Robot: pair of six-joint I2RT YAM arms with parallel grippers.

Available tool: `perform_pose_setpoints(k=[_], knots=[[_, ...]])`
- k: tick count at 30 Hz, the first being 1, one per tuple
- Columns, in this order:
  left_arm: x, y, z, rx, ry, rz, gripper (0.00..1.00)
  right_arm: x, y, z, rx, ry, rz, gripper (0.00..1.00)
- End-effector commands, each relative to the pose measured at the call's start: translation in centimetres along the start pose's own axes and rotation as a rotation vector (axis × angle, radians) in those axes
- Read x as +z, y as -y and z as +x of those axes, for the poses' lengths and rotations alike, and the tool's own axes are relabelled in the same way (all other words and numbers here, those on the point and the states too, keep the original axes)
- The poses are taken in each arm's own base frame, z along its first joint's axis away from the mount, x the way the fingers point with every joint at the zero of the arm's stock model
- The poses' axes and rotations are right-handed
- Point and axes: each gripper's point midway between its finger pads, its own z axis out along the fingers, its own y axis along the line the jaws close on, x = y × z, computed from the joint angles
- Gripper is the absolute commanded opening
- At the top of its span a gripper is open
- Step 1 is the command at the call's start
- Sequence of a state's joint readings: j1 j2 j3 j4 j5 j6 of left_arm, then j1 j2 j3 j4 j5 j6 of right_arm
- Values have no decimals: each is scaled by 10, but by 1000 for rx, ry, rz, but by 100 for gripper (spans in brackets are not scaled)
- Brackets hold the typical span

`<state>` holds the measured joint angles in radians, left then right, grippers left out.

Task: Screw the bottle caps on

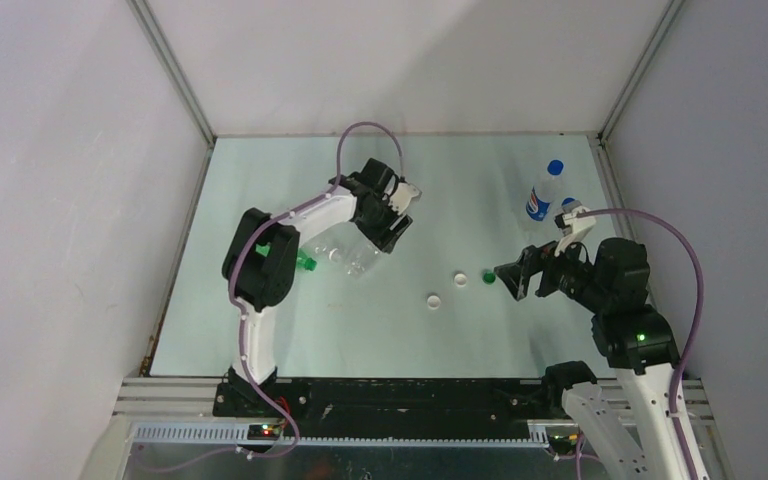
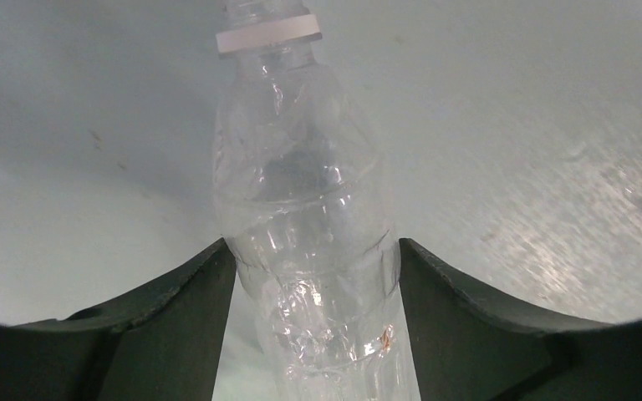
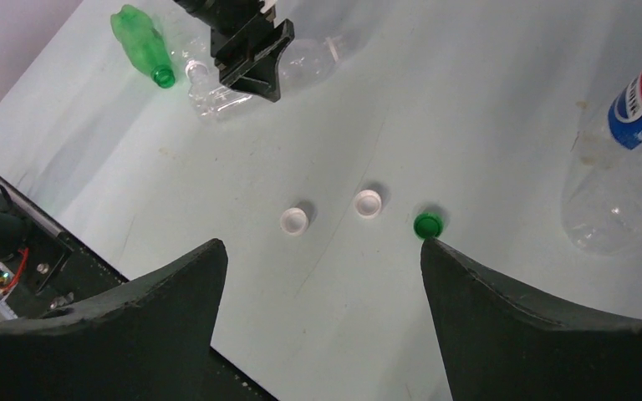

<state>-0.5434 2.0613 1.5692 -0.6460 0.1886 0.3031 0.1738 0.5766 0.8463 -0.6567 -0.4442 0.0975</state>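
Left end effector (image 1: 390, 228) is down over the bottles left of centre on the surface (image 1: 290, 340). Its fingers (image 2: 192, 309) are pressed on both sides of a clear bottle (image 2: 309, 217), pinching the body. That bottle lies flat; its white neck ring is at the top of the left wrist view and the mouth is cut off. A second clear bottle (image 3: 217, 98) lies touching it. The green bottle (image 3: 140, 40) lies just beside those, toward the left edge, with its mouth uncapped. Right end effector (image 3: 322, 251) is spread wide and holding nothing, well above the surface right of centre. The green cap (image 3: 427, 224) is loose on the surface, well below the fingers. A white cap (image 1: 461, 279) is just left of it. A second white cap (image 1: 434, 299) is near that one, toward the near edge. The Pepsi bottle (image 1: 540, 200) stands upright near the far right corner with a blue cap (image 1: 556, 167) on it.
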Motion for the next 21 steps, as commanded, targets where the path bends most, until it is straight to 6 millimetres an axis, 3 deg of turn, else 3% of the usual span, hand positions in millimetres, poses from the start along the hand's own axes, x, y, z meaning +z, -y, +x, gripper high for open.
perform_pose_setpoints(k=[1, 6, 14, 21], knots=[[-20, 35, 5, -67, 0, 25, 73, -1, -2, -7, 49, -18, 15, 87], [-26, 52, 18, -85, -20, 11, 73, 1, -3, 8, 135, -139, 19, 86], [-18, 79, 54, -95, -83, -17, 75, 10, 2, 28, 219, -272, 56, 86], [-15, 88, 56, -128, -21, -64, 77, 22, -10, 46, 182, -393, 60, 86]])
